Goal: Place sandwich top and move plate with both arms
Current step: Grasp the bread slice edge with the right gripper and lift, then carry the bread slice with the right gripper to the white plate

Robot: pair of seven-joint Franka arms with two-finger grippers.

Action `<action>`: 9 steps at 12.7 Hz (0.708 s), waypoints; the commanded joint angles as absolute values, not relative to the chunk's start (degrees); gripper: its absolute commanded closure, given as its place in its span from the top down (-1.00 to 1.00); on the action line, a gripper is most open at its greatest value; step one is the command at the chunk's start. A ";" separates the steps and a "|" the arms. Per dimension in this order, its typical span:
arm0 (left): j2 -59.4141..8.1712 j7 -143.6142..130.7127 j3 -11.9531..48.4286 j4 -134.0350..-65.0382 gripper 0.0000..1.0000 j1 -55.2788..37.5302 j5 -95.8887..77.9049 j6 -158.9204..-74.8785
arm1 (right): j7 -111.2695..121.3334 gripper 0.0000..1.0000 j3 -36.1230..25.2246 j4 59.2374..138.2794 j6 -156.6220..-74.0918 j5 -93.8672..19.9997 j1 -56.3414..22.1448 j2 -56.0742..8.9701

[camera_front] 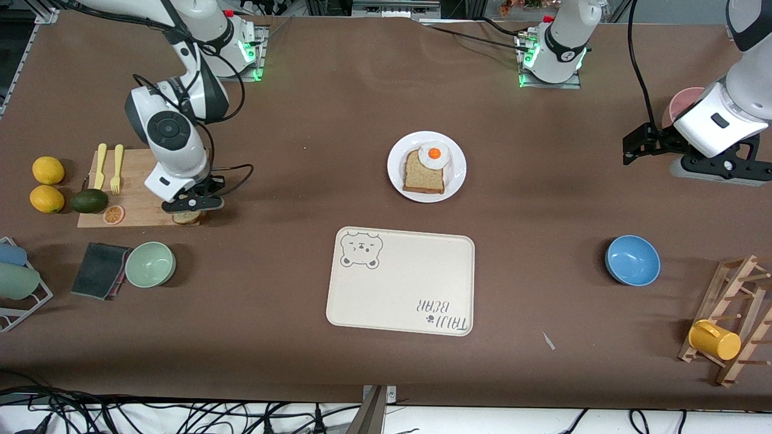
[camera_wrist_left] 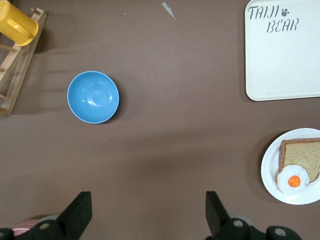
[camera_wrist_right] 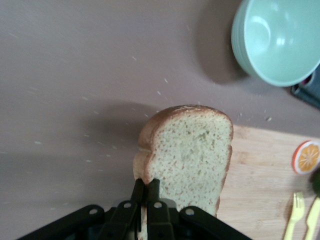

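**Slice pinched at the board, plate waiting mid-table**

With the crust already clear of the cutting board at the left of the front frame, carry level toward the centre. Keep the slice from swinging: only one edge is caught, so a slow, steady transfer looks wise. Lower flat over the bread and egg rather than edge-first, square the crusts, then release.

At left in the front frame: right gripper raised above the board's corner, fingers pressed together on the sandwich top, nipping it at one crust edge. In the right wrist frame, slice half over the board, half over the brown table. Lemons, avocado, yellow cutlery and a green bowl close around it, so little room for a sideways drift.

At centre: plate holding the lower slice with a fried egg on it; cream tray lower in frame, nearer the camera.

At right: left gripper spread wide, holding nothing, waiting in the air near the pink cup, with the blue bowl lower in frame.
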State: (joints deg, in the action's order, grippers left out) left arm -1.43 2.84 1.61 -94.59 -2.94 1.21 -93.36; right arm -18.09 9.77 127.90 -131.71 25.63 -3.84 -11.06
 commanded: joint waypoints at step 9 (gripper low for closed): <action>-1.41 2.81 1.58 -94.48 1.00 -2.64 -0.09 -92.72 | -37.57 -1.00 25.93 92.75 -110.21 9.84 -16.05 -24.85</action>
